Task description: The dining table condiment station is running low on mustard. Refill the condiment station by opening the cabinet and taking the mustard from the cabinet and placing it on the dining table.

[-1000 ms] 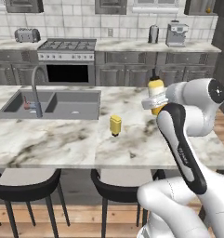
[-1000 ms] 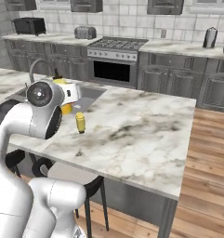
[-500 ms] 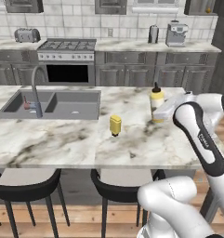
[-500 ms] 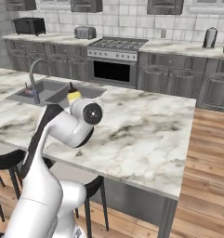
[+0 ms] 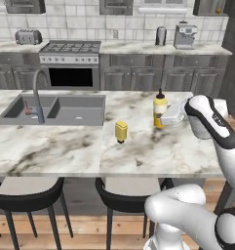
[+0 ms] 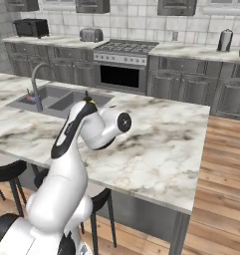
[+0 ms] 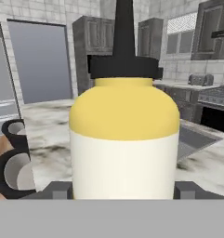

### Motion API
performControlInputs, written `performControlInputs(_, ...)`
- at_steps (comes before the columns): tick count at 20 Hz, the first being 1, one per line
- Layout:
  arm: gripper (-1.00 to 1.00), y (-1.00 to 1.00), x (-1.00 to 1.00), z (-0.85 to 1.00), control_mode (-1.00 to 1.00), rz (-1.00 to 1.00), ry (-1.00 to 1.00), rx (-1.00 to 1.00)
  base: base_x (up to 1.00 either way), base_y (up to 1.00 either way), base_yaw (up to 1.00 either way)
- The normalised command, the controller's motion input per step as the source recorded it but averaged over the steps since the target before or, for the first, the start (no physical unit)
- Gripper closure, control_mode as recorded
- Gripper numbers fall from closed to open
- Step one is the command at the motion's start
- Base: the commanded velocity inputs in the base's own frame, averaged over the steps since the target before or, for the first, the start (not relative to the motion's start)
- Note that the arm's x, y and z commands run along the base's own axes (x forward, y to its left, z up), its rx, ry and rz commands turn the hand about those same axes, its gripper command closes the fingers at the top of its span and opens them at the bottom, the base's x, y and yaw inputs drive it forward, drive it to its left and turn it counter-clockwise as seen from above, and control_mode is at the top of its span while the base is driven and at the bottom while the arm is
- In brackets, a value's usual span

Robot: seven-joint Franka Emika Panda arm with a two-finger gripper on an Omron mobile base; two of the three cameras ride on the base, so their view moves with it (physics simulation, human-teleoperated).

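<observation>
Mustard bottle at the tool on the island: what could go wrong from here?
1. The tall, slim mustard bottle stands upright right at the tool. A sideways pull-away could tip it.
2. If it falls, it may knock the small yellow jar nearby on the island top.
3. The hand view does not show whether the fingers still touch the bottle, so backing off could drag it.

The arm (image 5: 214, 124) is glossy white with rounded segments, dark grey bands and a round dark joint cap (image 6: 124, 122).

base views flank island (image 5: 65, 151), hand view close
</observation>
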Motion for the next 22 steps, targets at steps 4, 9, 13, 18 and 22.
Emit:
performControlInputs(4, 1.0, 0.0, 0.41, -0.14, -1.0, 0.14, 0.07, 0.0, 0.0, 0.0, 0.0)
performControlInputs(9, 1.0, 0.0, 0.29, -0.33, -1.0, 0.1, 0.01, 0.0, 0.0, 0.0, 0.0)
performControlInputs(13, 1.0, 0.07, 0.24, -0.5, -1.0, 0.08, 0.0, 0.0, 0.0, 0.0, 0.0)
performControlInputs(18, 1.0, 0.15, 0.29, -0.52, -1.0, 0.06, 0.0, 0.01, 0.0, 0.0, 0.0)
performControlInputs(22, 1.0, 0.08, 0.3, -0.37, -1.0, 0.06, 0.0, 0.03, 0.0, 0.0, 0.0)
